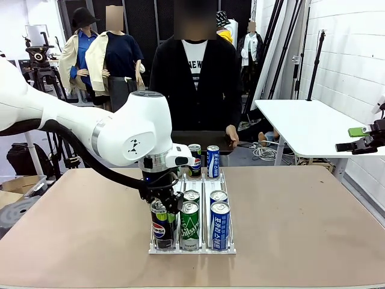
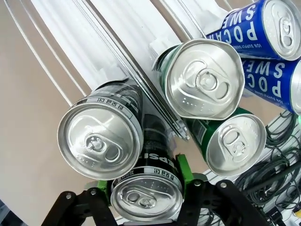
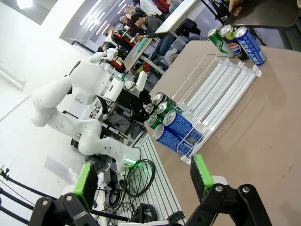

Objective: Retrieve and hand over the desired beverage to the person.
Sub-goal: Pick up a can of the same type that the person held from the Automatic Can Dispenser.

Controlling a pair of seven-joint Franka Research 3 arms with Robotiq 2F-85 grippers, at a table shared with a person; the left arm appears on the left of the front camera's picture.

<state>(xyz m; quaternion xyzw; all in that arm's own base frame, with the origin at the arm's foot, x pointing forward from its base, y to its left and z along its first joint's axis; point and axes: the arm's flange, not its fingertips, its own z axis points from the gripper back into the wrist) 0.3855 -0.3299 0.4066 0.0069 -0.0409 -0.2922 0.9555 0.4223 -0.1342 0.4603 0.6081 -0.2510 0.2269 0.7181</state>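
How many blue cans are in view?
3. Two stand one behind the other at the near end of the rack's right lane: front blue can, rear blue can. The third blue can stands at the rack's far end. None seems hidden.

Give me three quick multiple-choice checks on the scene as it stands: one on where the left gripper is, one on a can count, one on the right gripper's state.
1. Where is the left gripper?
A. At the left lane of the rack, on a Pepsi can
B. At the rack's right lane
C. Raised well clear of the rack

2. How many green cans stand in the rack?
A. One
B. Two
C. Four

3. The right gripper is:
A. Open and empty
B. Shut on a blue can
C. Shut on a green can

Answers:
1 A: its green pads clamp the black Pepsi can in the left lane.
2 B: two green cans stand one behind the other in the middle lane.
3 A: its pads stand wide apart with nothing between them.
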